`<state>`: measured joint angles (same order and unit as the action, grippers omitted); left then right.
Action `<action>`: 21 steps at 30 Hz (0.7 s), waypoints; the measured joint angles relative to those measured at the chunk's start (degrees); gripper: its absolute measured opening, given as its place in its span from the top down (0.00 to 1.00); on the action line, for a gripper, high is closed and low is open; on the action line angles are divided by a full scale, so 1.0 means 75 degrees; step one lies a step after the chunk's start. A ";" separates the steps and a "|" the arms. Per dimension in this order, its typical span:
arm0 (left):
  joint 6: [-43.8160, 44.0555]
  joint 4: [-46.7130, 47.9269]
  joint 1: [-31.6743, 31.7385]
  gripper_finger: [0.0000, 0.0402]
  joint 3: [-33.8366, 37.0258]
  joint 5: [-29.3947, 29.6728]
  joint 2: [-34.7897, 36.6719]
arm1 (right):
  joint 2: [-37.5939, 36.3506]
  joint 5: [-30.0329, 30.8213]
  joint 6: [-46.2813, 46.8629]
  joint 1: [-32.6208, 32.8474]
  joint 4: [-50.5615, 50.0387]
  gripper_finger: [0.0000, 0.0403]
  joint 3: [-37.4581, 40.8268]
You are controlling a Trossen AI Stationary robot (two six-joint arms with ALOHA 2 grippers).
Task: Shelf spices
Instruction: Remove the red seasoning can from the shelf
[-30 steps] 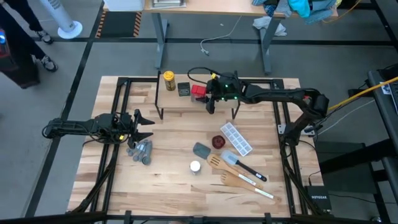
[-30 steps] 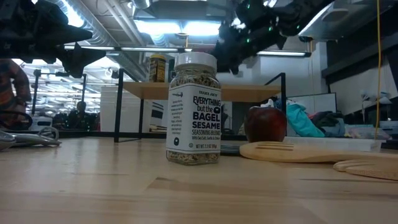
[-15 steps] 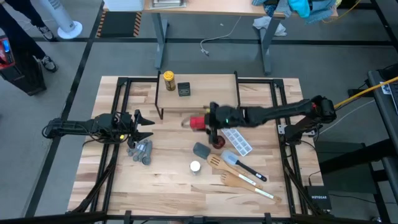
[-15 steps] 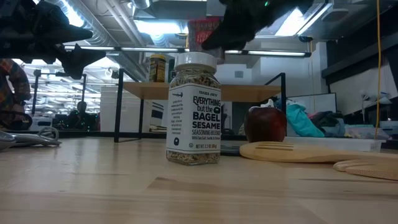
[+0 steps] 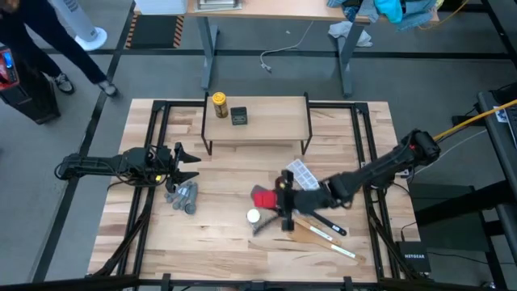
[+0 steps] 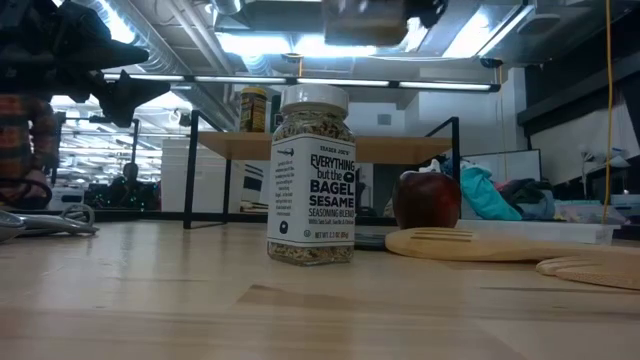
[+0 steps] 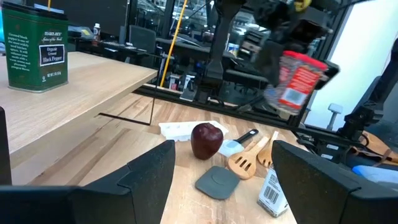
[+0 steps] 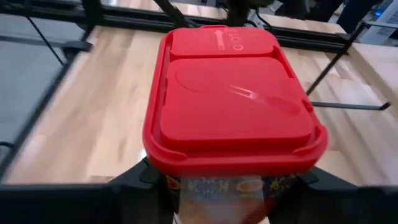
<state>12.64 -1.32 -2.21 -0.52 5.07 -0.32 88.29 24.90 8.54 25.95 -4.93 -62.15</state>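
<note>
Red square tin, flip-top lid, clamped in right claw above table.

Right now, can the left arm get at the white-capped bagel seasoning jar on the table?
Probably not directly: the left gripper hangs open and empty nearby, but the right gripper, shut on the red tin, hovers just beside the bagel seasoning jar and crowds it.

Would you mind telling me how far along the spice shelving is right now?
Done: the yellow-lidded jar and dark tin stand on the shelf. In hand: the right gripper holds the red tin over the table's front, away from the shelf. Left: that tin and the white-capped jar on the table. The left gripper waits open at the left.
</note>
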 joint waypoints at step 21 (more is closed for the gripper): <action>0.0825 -0.0003 -0.0161 0.35 -0.0002 0.0001 0.0002 | 0.2166 0.1508 0.2622 0.2283 0.0349 0.57 0.0000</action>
<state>18.83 -1.34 -3.42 -0.53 5.08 -0.30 104.53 36.22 28.20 43.07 -2.31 -62.15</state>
